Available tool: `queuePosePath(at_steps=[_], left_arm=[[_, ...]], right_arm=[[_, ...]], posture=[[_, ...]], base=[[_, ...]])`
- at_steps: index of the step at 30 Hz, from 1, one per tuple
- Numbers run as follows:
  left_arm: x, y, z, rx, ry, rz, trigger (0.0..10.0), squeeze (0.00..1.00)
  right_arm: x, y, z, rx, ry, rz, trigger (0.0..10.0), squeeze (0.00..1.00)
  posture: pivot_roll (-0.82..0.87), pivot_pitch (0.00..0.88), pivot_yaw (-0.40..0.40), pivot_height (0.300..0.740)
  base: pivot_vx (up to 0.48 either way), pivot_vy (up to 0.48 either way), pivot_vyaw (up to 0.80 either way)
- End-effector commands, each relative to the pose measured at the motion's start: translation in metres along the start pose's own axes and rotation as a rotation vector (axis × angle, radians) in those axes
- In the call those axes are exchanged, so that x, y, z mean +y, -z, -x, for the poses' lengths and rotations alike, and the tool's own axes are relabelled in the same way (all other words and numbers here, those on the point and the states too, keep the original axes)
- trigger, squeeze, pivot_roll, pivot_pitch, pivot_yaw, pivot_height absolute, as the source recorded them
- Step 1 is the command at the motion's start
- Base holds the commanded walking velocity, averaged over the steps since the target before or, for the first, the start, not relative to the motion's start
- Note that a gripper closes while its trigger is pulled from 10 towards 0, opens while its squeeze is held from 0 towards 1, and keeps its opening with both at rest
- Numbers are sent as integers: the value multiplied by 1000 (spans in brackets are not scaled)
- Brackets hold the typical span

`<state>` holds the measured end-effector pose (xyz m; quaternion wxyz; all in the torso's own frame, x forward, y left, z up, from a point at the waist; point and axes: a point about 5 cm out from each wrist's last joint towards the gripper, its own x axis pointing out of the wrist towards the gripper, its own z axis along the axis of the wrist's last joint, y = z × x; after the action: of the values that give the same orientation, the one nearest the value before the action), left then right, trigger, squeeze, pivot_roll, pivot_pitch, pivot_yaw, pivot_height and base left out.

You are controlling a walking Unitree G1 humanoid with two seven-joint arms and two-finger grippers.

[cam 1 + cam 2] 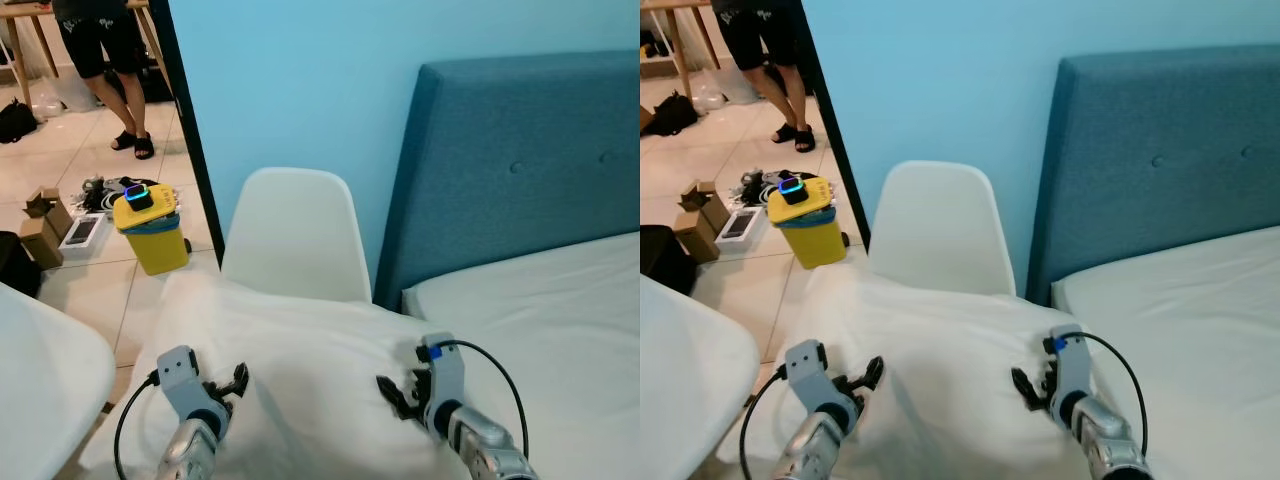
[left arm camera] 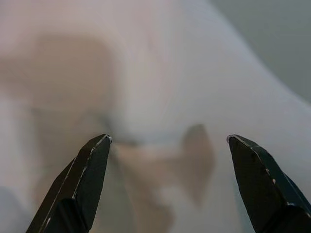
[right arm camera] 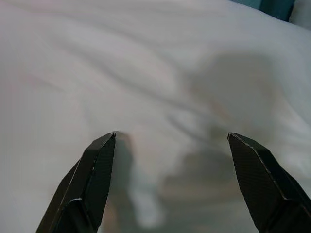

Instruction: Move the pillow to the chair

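Tiled floor with a yellow plastic bin (image 1: 150,232) at left, pale blue wall behind, teal upholstered headboard (image 1: 520,160) and white mattress (image 1: 560,310) at right. Large soft white pillow (image 1: 300,370) lies across the seat of the white moulded plastic chair (image 1: 295,235), its right end against the bed. Left gripper (image 1: 232,384) and right gripper (image 1: 392,392) sit near opposite ends, fingers apart, clamped on nothing. Pillow appears light, limp and compressible; pinching gathered fabric at both ends seems soundest. Eye views give chair and bed placement; wrist views show fabric creases and shadows between spread fingers (image 2: 87,179)
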<state>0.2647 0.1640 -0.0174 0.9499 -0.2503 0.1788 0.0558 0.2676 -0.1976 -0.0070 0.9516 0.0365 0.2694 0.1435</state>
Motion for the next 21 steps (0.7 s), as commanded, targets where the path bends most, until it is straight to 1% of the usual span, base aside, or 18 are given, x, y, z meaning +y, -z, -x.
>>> queuePosePath(at_steps=[1,5,7,8,9,10,12,15,16,17,18,20,21], left_arm=[[3,-4,0,-15,3,-11,10000,0],[-3,-11,-4,-49,29,-25,10000,0],[-13,-23,-10,-101,70,-34,10000,0],[-13,-23,-10,-101,70,-34,10000,0],[-18,-28,-12,-122,95,-40,10000,0],[-18,-28,-12,-122,95,-40,10000,0],[-27,-33,-14,-139,138,-66,10000,0],[-29,-32,-15,-127,148,-84,10000,0],[-29,-29,-15,-105,146,-105,10000,0],[-29,-29,-15,-105,146,-105,10000,0],[-28,-25,-14,-87,140,-115,10000,0],[-21,-15,-10,-46,115,-123,10000,0],[-21,-15,-10,-46,115,-123,10000,0]], right_arm=[[0,5,1,5,6,-3,10000,0],[1,9,1,17,5,6,10000,0],[1,12,1,25,8,6,10000,0],[1,12,1,25,8,6,10000,0],[1,14,1,31,11,7,10000,0],[1,14,1,31,11,7,10000,0],[-1,22,3,61,24,10,10000,0],[-2,28,5,90,38,16,10000,0],[-4,34,7,126,61,35,10000,0],[-4,34,7,126,61,35,10000,0],[-7,40,10,159,84,50,10000,0],[-15,55,19,230,157,54,10000,0],[-15,55,19,230,157,54,10000,0]], posture=[[54,50,-24,717],[54,49,-22,732],[53,48,-19,740],[53,48,-19,740],[54,48,-16,740],[54,48,-16,740],[53,46,-13,740],[53,46,-13,740],[50,44,-9,740],[50,44,-9,740],[50,42,-7,740],[50,41,-5,740],[50,41,-5,740]], base=[[0,0,0],[0,0,0],[0,0,0],[0,0,0],[0,0,0],[0,0,0],[0,0,0],[0,0,0],[0,0,0],[0,0,0],[-368,0,0],[-480,0,0],[-480,0,0]])
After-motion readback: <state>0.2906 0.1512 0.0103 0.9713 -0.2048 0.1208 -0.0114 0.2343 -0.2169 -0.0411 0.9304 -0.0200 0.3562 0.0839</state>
